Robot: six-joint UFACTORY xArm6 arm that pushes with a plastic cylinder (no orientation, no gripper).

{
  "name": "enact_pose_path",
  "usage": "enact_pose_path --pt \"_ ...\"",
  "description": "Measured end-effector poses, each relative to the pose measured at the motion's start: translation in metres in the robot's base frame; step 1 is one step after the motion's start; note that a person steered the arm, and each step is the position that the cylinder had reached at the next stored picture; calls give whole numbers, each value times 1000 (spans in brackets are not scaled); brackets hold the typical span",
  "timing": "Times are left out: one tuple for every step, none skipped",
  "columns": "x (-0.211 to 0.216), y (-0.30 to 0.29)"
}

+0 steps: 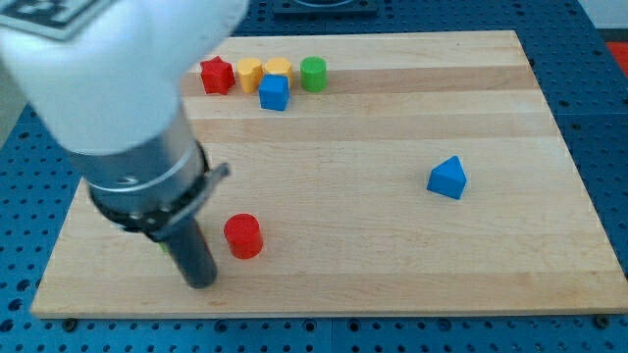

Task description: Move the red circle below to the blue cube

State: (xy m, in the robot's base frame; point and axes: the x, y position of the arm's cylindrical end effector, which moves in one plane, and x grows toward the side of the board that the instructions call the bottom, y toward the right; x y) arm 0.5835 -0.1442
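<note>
1. Now my tip [201,282] rests on the wooden board [392,265] near the view's bottom left. It is a plain rod and holds nothing.
2. The red circle [242,235] stands just beside it, toward the view's right.
3. The blue cube [275,92] is well apart, near the view's top, touching a yellow block [278,68].
4. A red star [216,75], a second yellow block [248,72] and a green cylinder [313,73] complete this row.
5. A blue triangle [447,177] lies alone at the view's right.

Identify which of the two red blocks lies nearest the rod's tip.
The red circle, right beside my tip; the red star sits far off at the view's top.
</note>
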Motion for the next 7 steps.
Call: enact_pose_path --pt "-24 18" --pt "-27 67" --pt "-23 77" --pt "-10 90" --pt "-11 120" --pt "-45 118" --pt "-76 93"
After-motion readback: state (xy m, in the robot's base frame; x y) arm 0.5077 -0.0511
